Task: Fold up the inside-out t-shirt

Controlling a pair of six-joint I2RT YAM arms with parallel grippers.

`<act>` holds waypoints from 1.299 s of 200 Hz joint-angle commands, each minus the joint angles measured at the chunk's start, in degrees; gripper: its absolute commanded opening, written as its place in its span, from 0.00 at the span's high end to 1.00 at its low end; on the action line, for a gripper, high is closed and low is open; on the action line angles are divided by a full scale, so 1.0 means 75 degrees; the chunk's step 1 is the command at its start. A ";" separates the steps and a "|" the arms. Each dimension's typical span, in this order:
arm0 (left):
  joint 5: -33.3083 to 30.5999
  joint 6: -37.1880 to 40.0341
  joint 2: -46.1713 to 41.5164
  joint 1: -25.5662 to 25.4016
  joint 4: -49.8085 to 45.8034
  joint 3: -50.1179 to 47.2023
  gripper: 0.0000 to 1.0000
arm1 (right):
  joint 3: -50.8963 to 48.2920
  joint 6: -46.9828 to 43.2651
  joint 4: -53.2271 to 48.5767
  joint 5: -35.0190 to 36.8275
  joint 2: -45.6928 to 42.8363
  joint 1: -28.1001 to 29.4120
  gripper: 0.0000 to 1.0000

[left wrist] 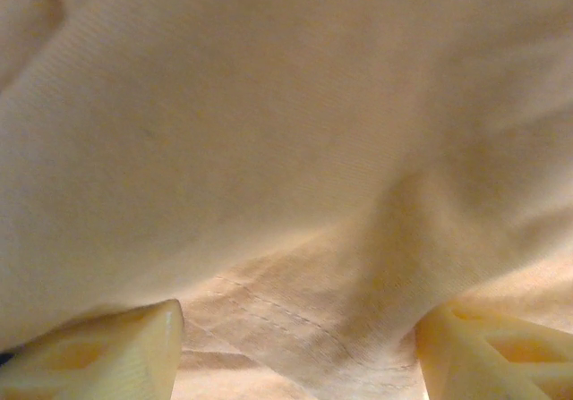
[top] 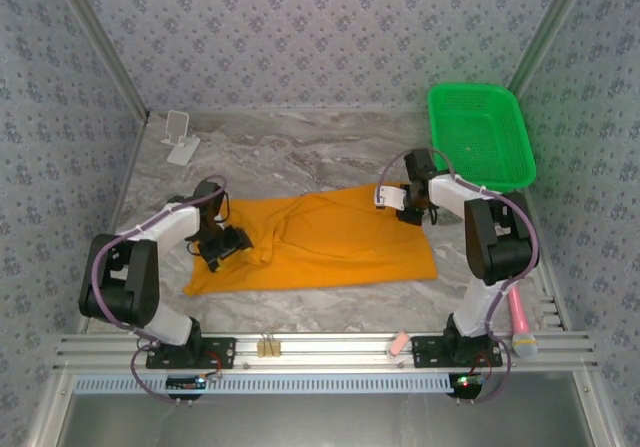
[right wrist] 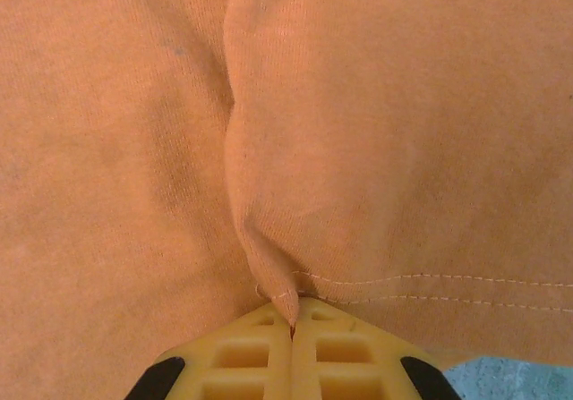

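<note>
- Grey marbled table (top: 300, 162), patterned walls round it; the t-shirt (top: 330, 242) lies mid-table between the two arms, spread roughly flat, long side left to right, rumpled ridge left of centre.
- No print or tag visible from above, plain orange side up.
- Green basket (top: 478, 137) at far right, well apart from the cloth, empty.
- Right gripper (top: 405, 202) sits on the shirt's far right edge. On its wrist view the fingers (right wrist: 260, 355) are pressed together on a pinched-up fold just by the stitched hem (right wrist: 430, 279); bare table shows at the corner beyond.
- Left gripper (top: 232, 245) is down on the left end of the shirt, fingers (left wrist: 98, 351) standing apart, cloth and a seam bulging between them, nothing clamped yet.
- Handling, my guess: light, limp, thin knit, drapes and wrinkles, won't hold shape and drags on the table. Safest to take it at hem or seam, where doubled fabric gives the pads bite; a shallow pinch could slip out or catch only one layer.
- Small white stand (top: 180, 139) at the far left corner, clear of everything.
</note>
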 commanded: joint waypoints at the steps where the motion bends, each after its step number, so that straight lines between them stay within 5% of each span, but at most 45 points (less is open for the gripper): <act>1: 0.0228 -0.0118 0.0072 0.0234 0.0137 -0.0261 0.31 | 0.0071 -0.0310 -0.0539 0.0285 -0.0039 -0.0006 0.96; 118: 0.0498 -0.0178 0.0018 0.0546 0.0270 -0.0774 0.30 | -0.0170 -0.1207 -0.0958 0.2125 -0.0979 -0.0778 1.00; 139: 0.0789 0.0048 0.0105 0.0571 0.0076 -0.0509 0.30 | -0.0088 -0.0775 -0.0867 0.2676 -0.0605 -0.0810 0.91; 153: 0.1004 0.0082 -0.0076 0.0583 -0.0186 -0.0331 0.30 | 0.0211 -0.0341 -0.1186 0.2707 -0.0529 -0.0770 0.69; 176: 0.1023 0.0059 -0.0727 0.0583 -0.0755 0.0034 0.29 | 0.0420 -0.0310 -0.2125 0.1614 -0.0956 -0.0641 0.68; 219: 0.0990 -0.0059 -0.1664 0.0630 -0.1484 0.0870 0.28 | 0.0698 0.0005 -0.2726 0.1144 -0.1959 -0.0370 0.66; 236: 0.0829 0.0137 -0.1507 0.0630 -0.1418 0.1297 0.28 | 0.0579 0.0419 -0.2151 0.0886 -0.2318 -0.0405 0.48; 260: 0.0503 0.0335 -0.0715 0.0614 -0.1030 0.1724 0.28 | 0.0497 0.2612 -0.0572 0.0576 -0.2358 -0.0125 0.49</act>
